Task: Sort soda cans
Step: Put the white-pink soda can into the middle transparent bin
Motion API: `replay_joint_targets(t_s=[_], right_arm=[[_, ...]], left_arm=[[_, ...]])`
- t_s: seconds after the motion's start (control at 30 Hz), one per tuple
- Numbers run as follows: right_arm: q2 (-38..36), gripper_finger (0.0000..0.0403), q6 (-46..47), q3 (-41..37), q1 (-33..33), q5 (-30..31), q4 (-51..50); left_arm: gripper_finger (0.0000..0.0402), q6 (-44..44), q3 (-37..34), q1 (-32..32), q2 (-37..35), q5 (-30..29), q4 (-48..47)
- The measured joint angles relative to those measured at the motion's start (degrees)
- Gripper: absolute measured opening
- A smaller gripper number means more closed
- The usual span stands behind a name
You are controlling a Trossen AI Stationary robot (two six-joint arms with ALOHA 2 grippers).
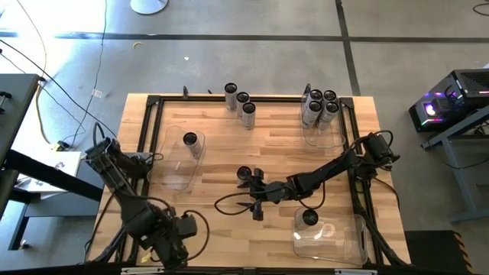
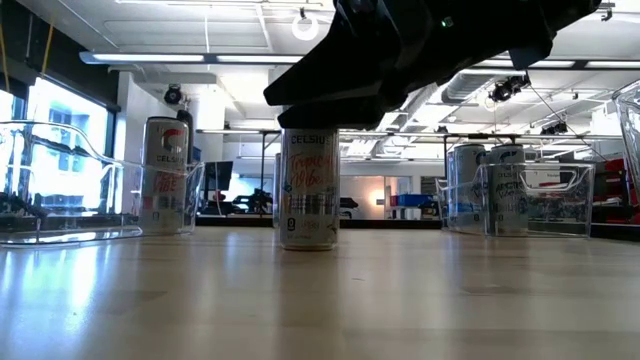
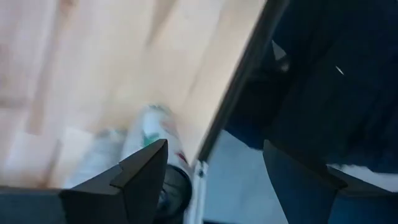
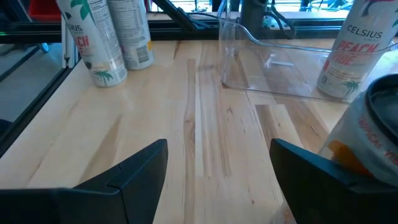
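While three clear square plastic bins (image 1: 182,164) hold some silvery soda cans (image 1: 319,107), the right claw (image 1: 254,197), open and empty, nears a centre-frame can (image 1: 244,174); three cans wait upper-centre; the left claw (image 3: 214,177), apparently open, moves at lower-left.

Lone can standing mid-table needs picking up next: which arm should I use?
Right. The right gripper hovers open beside the mid-table can, which stands free on the table. The left gripper is folded back at the table's near-left corner, far from it.
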Motion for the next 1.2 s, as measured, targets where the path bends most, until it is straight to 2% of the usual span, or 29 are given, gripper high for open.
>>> replay_joint_targets(t_s=[0.13, 0.33, 0.6, 0.87, 1.2], right_arm=[[0.00, 0.0277, 0.01, 0.00, 0.00, -0.02, -0.02], [0.00, 0.0277, 0.73, 0.00, 0.00, -0.02, -0.02], [0.00, 0.0277, 1.67, 0.00, 0.04, -0.04, -0.01], [0.00, 0.0277, 1.68, 0.00, 0.55, -0.06, -0.02], [0.00, 0.0277, 1.60, 0.00, 0.52, -0.07, 0.00]], left_arm=[[0.0260, -0.20, 0.00, 0.93, 0.00, -5.61, -3.59], [0.0266, 7.75, 0.00, 4.32, 0.00, -5.89, -3.56], [0.0312, 14.06, 0.00, 5.88, 0.00, -3.46, -4.54], [0.0329, 12.85, 0.00, 2.50, 0.63, 0.98, -4.70], [0.0329, 8.15, -0.07, -1.57, 5.73, 0.21, -8.85]])
